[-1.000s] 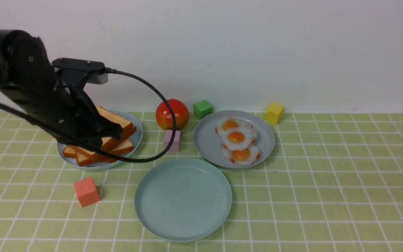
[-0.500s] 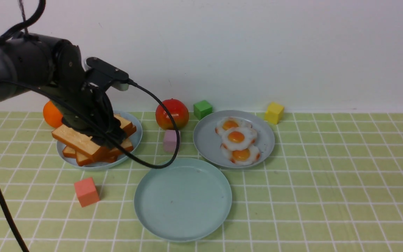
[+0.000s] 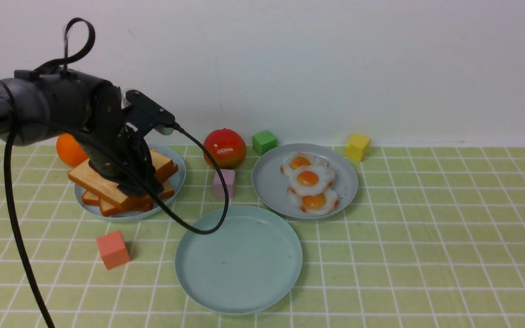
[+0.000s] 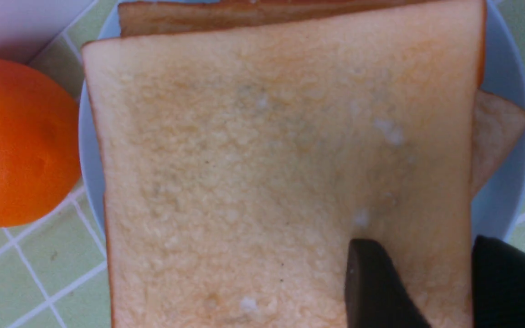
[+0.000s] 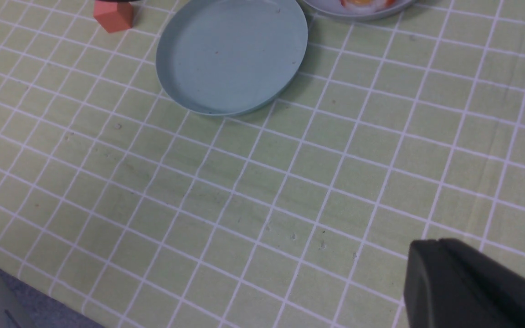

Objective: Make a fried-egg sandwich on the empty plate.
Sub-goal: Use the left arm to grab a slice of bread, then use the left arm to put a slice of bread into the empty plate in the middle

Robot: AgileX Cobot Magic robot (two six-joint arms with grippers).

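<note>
1. See the left gripper (image 4: pixel 426 257) low over the top toast slice (image 4: pixel 244 159), with fingers spread astride one edge, not visibly pinching it.
2. Find that slice on the toast plate (image 3: pixel 181 175), near the surface's (image 3: pixel 426 250) far-left corner; judge the step as picking up the first slice.
3. Note the right gripper (image 5: pixel 442 248) away from the food, fingers pressed together.
4. Count no sandwich yet: bare mint-green plate (image 3: pixel 239 264) toward the near edge, left of the middle, and fried eggs (image 3: pixel 310 180) on the grey plate (image 3: pixel 267 189) near the far edge.
5. Beware of closing too shallow: could tear the crust or drop the slice on the way over.
6. Beware of going too deep: could catch the lower toast (image 3: pixel 107 207) and drag it along, or tip the pile.
7. Watch the orange (image 3: pixel 70 150) (close beside the toast plate, and round enough to roll): could get knocked by a sideways swing.
8. Mind the looping cable (image 3: pixel 203 232): might brush the slice during placing.
</note>
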